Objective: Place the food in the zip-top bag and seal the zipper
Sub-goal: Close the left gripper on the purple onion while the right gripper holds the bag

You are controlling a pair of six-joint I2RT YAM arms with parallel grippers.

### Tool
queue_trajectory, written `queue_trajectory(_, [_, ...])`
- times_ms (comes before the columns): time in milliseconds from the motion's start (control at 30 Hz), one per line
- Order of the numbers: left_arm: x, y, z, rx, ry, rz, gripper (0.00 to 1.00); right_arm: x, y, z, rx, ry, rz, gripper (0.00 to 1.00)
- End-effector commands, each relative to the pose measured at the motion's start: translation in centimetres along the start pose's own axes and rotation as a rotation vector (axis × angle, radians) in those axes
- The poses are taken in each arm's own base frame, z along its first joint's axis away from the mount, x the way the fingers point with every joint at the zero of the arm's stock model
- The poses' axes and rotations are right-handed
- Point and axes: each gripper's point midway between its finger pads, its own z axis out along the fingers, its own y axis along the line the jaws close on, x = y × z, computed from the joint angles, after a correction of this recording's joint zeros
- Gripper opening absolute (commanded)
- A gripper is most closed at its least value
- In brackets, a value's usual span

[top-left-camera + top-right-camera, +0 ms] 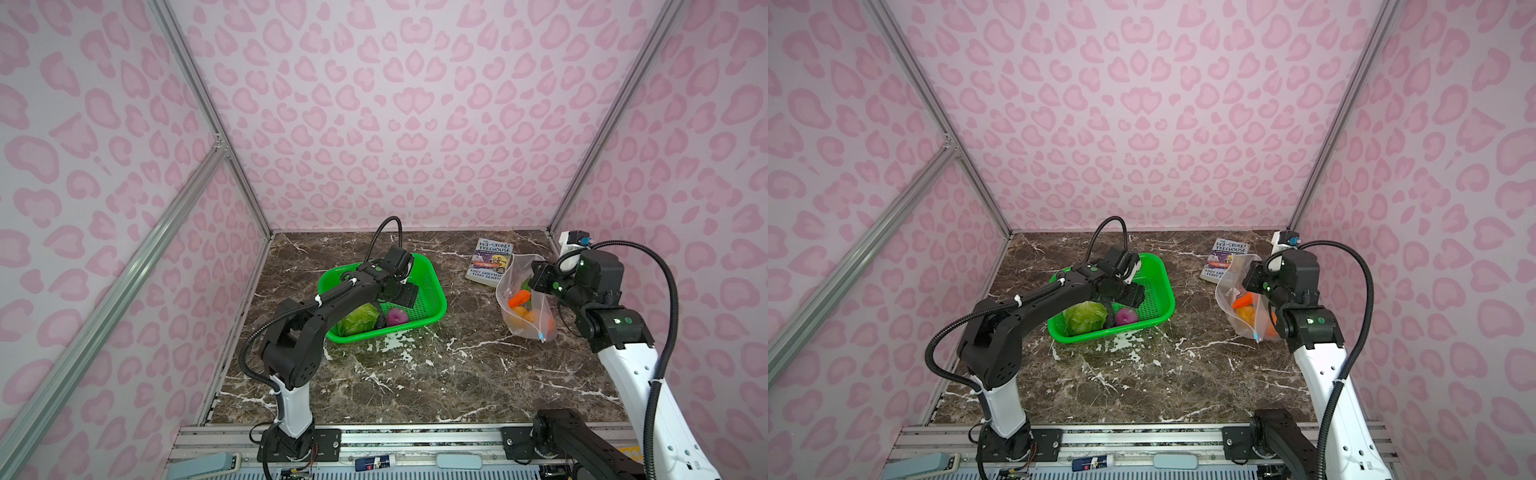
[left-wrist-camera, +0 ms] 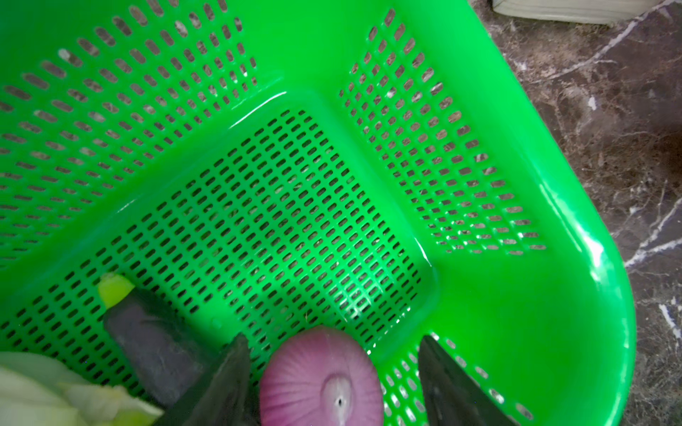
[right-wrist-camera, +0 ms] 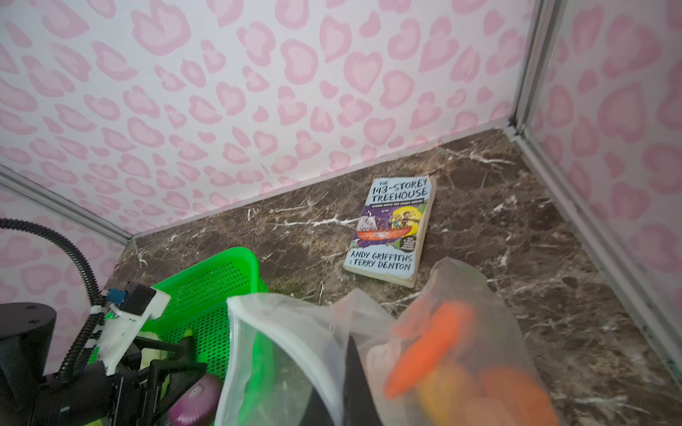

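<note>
Table (image 1: 415, 374): dark brown marble, white veins, white scuffs (image 1: 395, 345) near middle. Green mesh basket (image 1: 434, 291) sits on it, left of centre, just behind scuffs. Book (image 1: 492, 262) lies flat, cover up, far right near back wall. Clear bag (image 1: 509, 282) hangs just before book, bottom off table.

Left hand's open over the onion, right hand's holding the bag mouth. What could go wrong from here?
1. The onion sits off-centre between the open fingers of the left hand; being round, it may squirt out on closing.
2. The right hand pinches only the rim of the zip-top bag; loaded, it could slip and sag shut.
</note>
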Motion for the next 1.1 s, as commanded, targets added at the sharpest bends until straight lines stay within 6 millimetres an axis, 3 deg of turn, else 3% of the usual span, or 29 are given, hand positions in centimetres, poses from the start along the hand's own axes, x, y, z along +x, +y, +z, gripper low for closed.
queue_trajectory(0, [1.3,0.8,-1.0,-0.033,0.025,-0.018,0.82,0.3,1.7,1.3,-0.107,-0.008,0.062,0.00])
queue_trajectory(133, [3.1,0.8,-1.3,-0.022,0.085,-0.029,0.91,2.0,2.5,2.6,-0.126,0.032,0.054,0.00])
queue_trajectory(333, [5.3,0.7,-1.2,-0.020,0.154,-0.017,0.92,2.9,3.1,3.2,-0.136,0.051,0.045,0.00])
queue_trajectory(433, [6.9,0.9,-0.3,-0.020,0.203,-0.025,0.92,2.9,3.1,3.2,-0.135,0.047,0.042,0.00])
queue_trajectory(600, [7.3,-0.1,1.4,0.026,0.237,-0.053,0.93,3.0,2.9,3.2,-0.128,0.046,0.042,0.00])
queue_trajectory(633, [6.2,-0.7,1.3,0.040,0.219,-0.052,0.94,3.0,2.9,3.1,-0.126,0.043,0.040,0.00])
queue_trajectory(867, [5.2,-3.5,2.8,0.093,0.221,-0.033,0.93,2.9,2.6,2.8,-0.112,0.031,0.031,0.00])
queue_trajectory(1067, [3.1,-7.0,2.8,0.191,0.180,-0.026,0.93,2.9,2.5,2.6,-0.110,0.026,0.029,0.00])
